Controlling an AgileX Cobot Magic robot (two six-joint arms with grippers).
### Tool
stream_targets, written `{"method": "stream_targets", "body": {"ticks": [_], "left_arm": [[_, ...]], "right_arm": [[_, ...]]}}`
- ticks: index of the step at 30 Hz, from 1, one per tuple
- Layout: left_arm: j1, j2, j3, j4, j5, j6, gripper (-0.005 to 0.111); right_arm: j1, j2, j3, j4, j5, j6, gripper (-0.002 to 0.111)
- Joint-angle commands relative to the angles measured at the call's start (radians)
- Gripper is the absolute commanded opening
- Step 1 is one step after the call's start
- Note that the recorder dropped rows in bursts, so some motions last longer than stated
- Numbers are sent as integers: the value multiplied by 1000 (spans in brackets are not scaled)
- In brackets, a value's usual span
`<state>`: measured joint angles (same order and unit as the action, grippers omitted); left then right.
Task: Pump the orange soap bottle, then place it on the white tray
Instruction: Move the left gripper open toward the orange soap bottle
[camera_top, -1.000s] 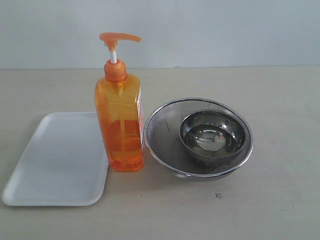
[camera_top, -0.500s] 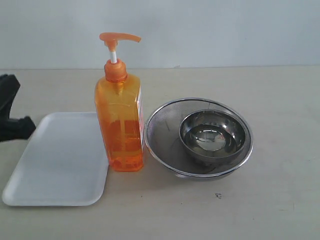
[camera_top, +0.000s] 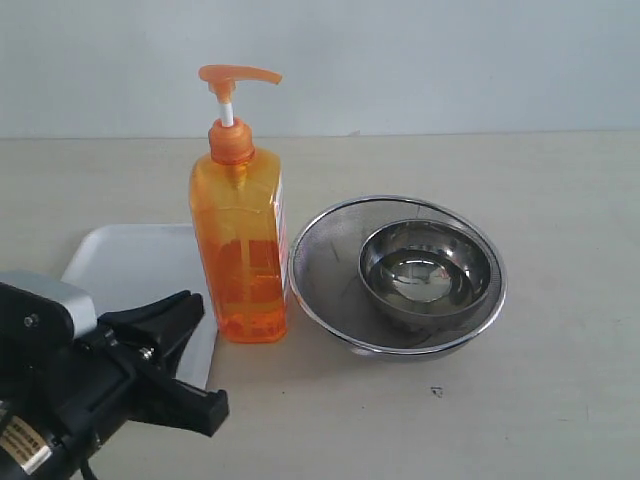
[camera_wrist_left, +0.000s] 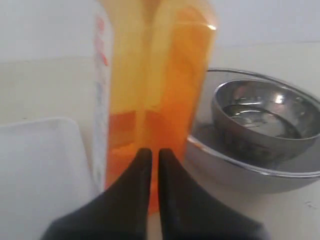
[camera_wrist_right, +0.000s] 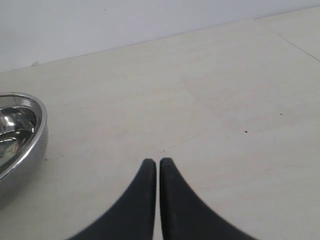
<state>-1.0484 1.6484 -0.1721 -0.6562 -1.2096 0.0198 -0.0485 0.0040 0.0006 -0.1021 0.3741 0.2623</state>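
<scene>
op: so, where's the orange soap bottle (camera_top: 240, 250) from my left gripper (camera_wrist_left: 151, 152)?

spotter: dead ahead of you. in your left wrist view the two black fingers are pressed together, nothing between them, and their tips point at the lower part of the bottle's body, near it but not touching as far as i can tell.

op: and how does it stand?

spotter: upright on the table (camera_top: 560, 200), long axis vertical. it sits between the white tray (camera_top: 130, 260) and the steel strainer (camera_top: 330, 260) with the bowl (camera_top: 425, 270) inside it. its base is just beside the tray's edge, off the tray. the pump head (camera_top: 238, 75) is right at the top, well above where your fingers point, with its spout turned toward the strainer side.

op: what about my right gripper (camera_wrist_right: 152, 161)?

spotter: clenched as well and empty. its own camera shows bare table and only the strainer's rim at the edge, no bottle. it's out of sight in the exterior view, so your left arm is clearly the nearer one.

op: so the move?

spotter: my guess is you go up, not forward. the head has to be pressed straight down along that vertical axis. push off-centre on a tall, narrow bottle and you may tip it toward the strainer. the tray lies on your left arm's side for the placing.
</scene>
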Motion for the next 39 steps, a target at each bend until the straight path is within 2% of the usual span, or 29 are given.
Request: {"method": "stream_targets", "body": {"ticks": [1, 5, 10, 14, 17, 21, 28, 30, 33, 39], "left_arm": [[-102, 20, -42, -204, -11, 23, 5], [-199, 51, -54, -303, -11, -45, 5], [-329, 149, -172, -483, -11, 34, 5], [-334, 240, -307, -555, -11, 221, 5], [-329, 277, -361, -591, -11, 222, 5], [-329, 282, -369, -570, -11, 201, 5], [-329, 260, -369, -529, -11, 379, 5], [-329, 248, -369, -522, -11, 379, 9], [-329, 242, -369, -520, -11, 363, 26], [-325, 242, -369, -569, -11, 358, 74]], "right_arm": [[-1, -4, -1, -2, -7, -6, 0], [-1, -4, -1, -2, -7, -6, 0], [-1, -4, -1, -2, -7, -6, 0], [-1, -4, -1, -2, -7, -6, 0], [-1, -4, -1, -2, -7, -6, 0], [-1, -4, -1, -2, -6, -6, 0], [-1, -4, -1, -2, -6, -6, 0], [-1, -4, -1, -2, -6, -6, 0], [-1, -4, -1, -2, -6, -6, 0], [-1, -4, -1, -2, -6, -6, 0]]}}
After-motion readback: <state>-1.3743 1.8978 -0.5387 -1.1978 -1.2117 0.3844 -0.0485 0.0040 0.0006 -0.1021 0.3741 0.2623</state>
